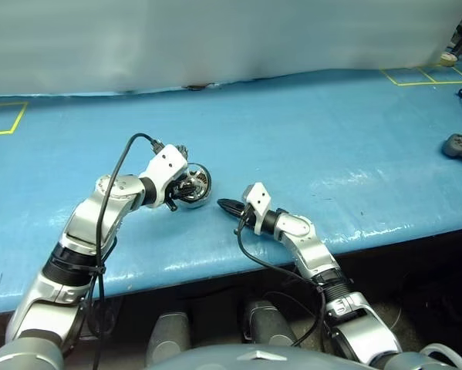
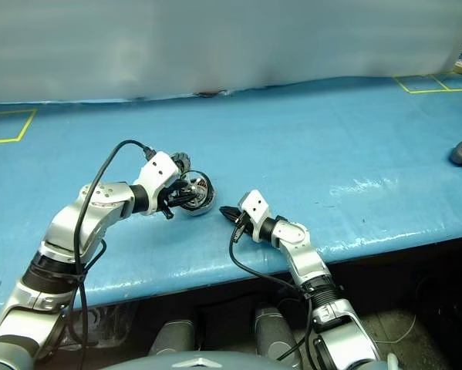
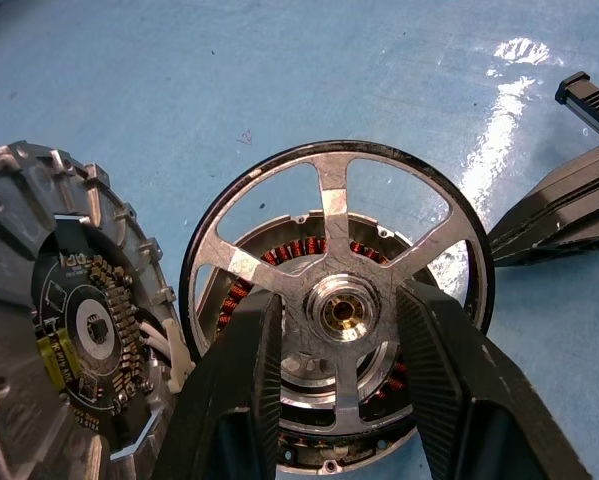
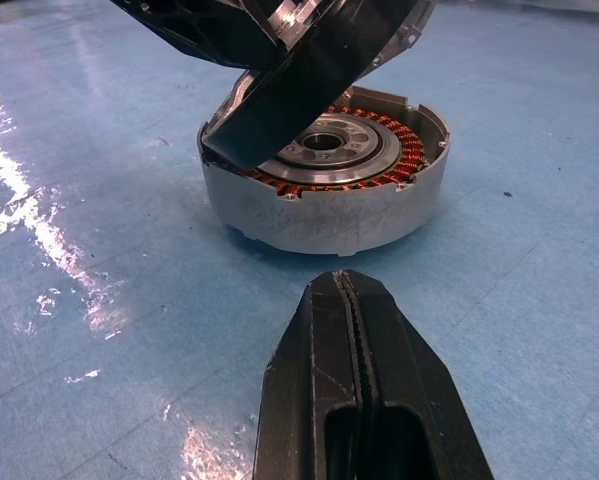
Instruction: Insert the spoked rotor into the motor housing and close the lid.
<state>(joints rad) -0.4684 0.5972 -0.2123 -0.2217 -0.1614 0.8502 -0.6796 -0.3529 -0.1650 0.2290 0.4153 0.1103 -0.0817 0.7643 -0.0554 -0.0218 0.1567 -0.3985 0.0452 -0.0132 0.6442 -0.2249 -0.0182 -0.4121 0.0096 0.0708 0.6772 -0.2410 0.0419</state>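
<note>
My left gripper [image 3: 339, 300] is shut on the spoked rotor [image 3: 336, 200], with one black finger on each side of its shiny hub. It holds the dark-rimmed wheel tilted just above the motor housing [image 4: 329, 215]. The housing sits on the blue table with its copper windings [image 3: 279, 250] and silver centre exposed. The lid [image 3: 39, 300] stands open beside the housing, inner face showing. My right gripper [image 1: 224, 205] is shut and empty. It lies low over the table just right of the housing, pointing at it.
The blue table cover [image 1: 331, 139] stretches wide around the housing, and its front edge runs close under my arms. A black controller [image 1: 460, 146] lies at the far right. Yellow tape squares [image 1: 3, 119] mark the table's far corners, before a pale backdrop.
</note>
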